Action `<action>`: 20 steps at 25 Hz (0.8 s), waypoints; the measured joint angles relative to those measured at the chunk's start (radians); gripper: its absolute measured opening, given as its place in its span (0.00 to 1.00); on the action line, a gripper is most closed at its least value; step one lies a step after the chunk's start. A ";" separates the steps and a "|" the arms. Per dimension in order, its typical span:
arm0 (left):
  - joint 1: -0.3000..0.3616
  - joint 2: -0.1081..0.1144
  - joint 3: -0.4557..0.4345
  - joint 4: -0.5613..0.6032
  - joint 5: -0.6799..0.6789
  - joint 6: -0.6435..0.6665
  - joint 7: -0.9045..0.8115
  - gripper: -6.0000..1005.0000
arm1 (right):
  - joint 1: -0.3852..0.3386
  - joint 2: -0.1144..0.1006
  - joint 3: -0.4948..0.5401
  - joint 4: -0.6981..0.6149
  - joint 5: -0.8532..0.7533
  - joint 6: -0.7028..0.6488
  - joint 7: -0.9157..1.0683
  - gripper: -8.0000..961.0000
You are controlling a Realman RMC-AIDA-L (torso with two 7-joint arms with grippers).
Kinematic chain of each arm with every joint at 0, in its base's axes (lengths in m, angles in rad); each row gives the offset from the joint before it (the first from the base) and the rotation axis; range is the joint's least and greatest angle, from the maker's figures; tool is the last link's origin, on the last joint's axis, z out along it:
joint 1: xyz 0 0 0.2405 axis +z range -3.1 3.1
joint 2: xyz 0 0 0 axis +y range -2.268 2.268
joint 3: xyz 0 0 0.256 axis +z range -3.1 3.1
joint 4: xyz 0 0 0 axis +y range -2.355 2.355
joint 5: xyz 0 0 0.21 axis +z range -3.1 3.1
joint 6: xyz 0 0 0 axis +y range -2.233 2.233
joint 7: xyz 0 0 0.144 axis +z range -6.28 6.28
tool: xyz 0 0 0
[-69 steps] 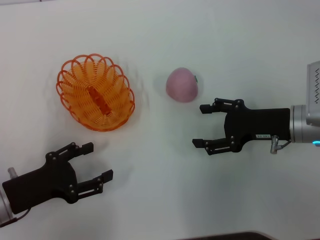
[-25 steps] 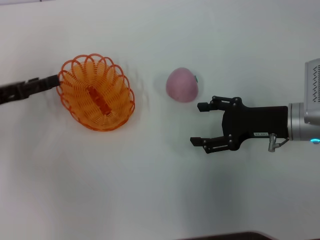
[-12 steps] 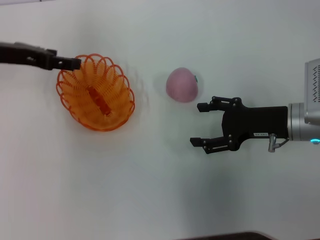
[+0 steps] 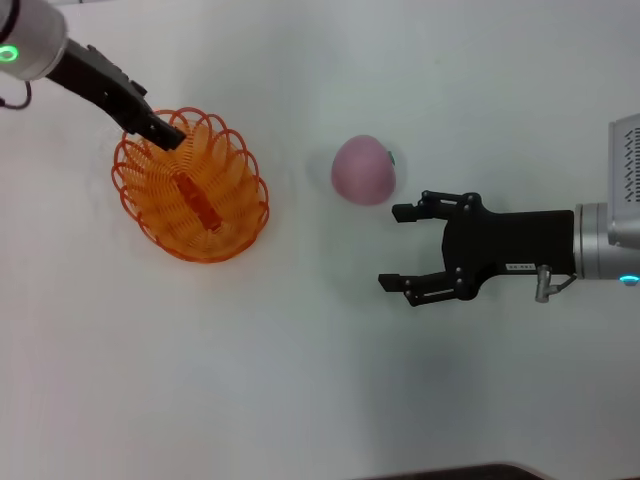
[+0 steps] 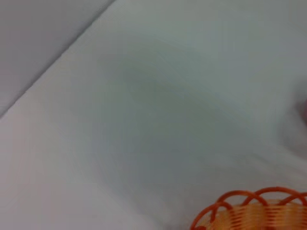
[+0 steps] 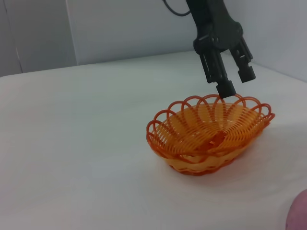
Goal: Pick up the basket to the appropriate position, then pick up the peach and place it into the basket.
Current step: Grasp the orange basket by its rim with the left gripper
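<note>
Your left gripper (image 6: pixel 234 81) hangs, fingers apart, at the orange basket's (image 4: pixel 192 186) far-left rim. Your right gripper (image 4: pixel 400 247), fingers spread, sits just near-right of the peach (image 4: pixel 363 170).

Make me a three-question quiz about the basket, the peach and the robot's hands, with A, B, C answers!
1. Where is the peach?
A. in the basket
B. on the table
C. in a gripper

2. What colour is the basket?
A. orange
B. blue
C. green

3. How are the right gripper fingers?
A. shut on the peach
B. shut on nothing
C. open

Answers: B, it lies on the white table between basket and right gripper. A, orange wire loops. C, fingers spread, holding nothing. The left gripper hangs open over the basket's rim.
</note>
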State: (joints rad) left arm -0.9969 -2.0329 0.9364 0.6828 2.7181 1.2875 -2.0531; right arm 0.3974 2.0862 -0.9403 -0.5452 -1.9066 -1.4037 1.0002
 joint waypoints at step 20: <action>-0.079 -0.026 0.058 -0.154 0.135 -0.180 -0.010 0.84 | 0.012 0.000 -0.002 0.002 0.000 0.002 0.004 0.96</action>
State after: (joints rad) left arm -1.0755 -2.0592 0.9948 0.5284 2.8530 1.1071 -2.0632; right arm 0.4089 2.0862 -0.9422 -0.5431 -1.9067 -1.4013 1.0046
